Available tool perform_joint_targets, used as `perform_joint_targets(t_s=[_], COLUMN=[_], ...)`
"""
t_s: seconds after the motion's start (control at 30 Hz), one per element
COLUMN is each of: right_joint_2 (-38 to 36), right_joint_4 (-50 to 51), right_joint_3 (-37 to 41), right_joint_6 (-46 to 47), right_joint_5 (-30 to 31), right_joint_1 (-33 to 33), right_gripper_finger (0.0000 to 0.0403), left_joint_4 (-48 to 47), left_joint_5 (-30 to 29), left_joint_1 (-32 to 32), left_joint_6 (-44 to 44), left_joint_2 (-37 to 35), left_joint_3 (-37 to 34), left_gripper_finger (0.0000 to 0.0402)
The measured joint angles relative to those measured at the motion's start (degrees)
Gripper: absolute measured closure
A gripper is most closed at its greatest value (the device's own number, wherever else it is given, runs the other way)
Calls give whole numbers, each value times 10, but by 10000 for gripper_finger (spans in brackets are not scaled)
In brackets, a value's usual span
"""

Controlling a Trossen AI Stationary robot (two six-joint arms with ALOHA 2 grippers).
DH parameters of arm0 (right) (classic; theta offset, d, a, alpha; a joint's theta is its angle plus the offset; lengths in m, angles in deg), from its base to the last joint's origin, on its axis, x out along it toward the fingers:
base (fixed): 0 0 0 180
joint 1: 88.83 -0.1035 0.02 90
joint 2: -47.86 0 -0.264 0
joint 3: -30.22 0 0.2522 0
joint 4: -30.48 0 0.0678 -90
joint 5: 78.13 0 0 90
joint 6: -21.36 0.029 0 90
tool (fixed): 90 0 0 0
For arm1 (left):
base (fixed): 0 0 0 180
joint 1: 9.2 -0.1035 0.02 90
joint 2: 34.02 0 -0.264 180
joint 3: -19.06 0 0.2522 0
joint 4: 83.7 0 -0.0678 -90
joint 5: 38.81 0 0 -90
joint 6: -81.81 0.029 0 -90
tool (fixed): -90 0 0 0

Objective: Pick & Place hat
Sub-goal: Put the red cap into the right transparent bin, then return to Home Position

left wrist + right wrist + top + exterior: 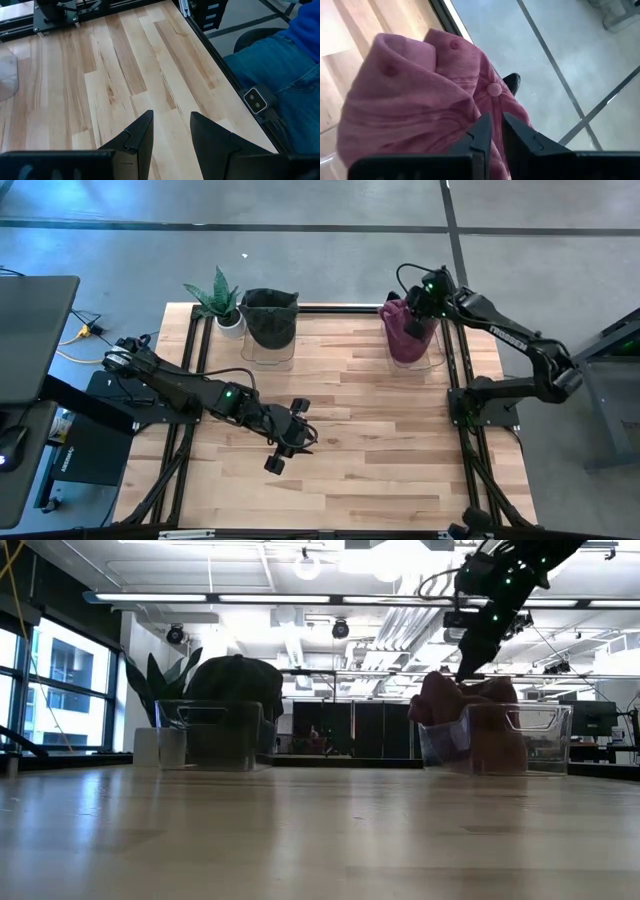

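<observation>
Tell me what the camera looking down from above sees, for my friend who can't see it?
The right end effector reaches down onto a pink hat in a clear bin at the back right of a wooden table. A dark hat fills another bin beside a potted plant, and the left end effector hovers mid-table.

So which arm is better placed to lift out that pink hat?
The right: its end effector is already on the pink hat in its bin, while the left end effector hovers mid-table.

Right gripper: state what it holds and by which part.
The right gripper pinches the pink hat by a fold of fabric near its top button, over the clear bin. The left gripper holds nothing.
</observation>
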Motion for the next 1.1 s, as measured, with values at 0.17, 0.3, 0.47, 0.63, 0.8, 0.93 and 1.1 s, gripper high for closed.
perform_joint_targets(t_s=[0.17,0.3,0.47,0.63,0.8,0.93,1.1], right_joint_2=[-45,-106,-216,-358,-479,-539,-572], right_joint_4=[27,85,64,-103,-258,-350,-409], right_joint_3=[0,0,46,184,319,391,457], right_joint_6=[34,128,229,366,478,498,505], right_joint_5=[19,-10,-197,-267,-258,-255,-213], right_joint_1=[-29,-75,-151,-248,-342,-391,-432], right_gripper_finger=[361,376,400,395,401,401,401], left_joint_4=[-7,-13,-11,52,112,215,338], left_joint_5=[-19,-68,-86,-50,-30,-33,-40], left_joint_1=[0,0,-13,-66,-123,-162,-180], left_joint_6=[-12,-20,71,67,42,11,-44], left_joint_2=[0,4,10,-51,-120,-186,-268], left_joint_3=[1,1,-25,-89,-185,-284,-404], left_gripper_finger=[278,278,292,352,394,399,401])
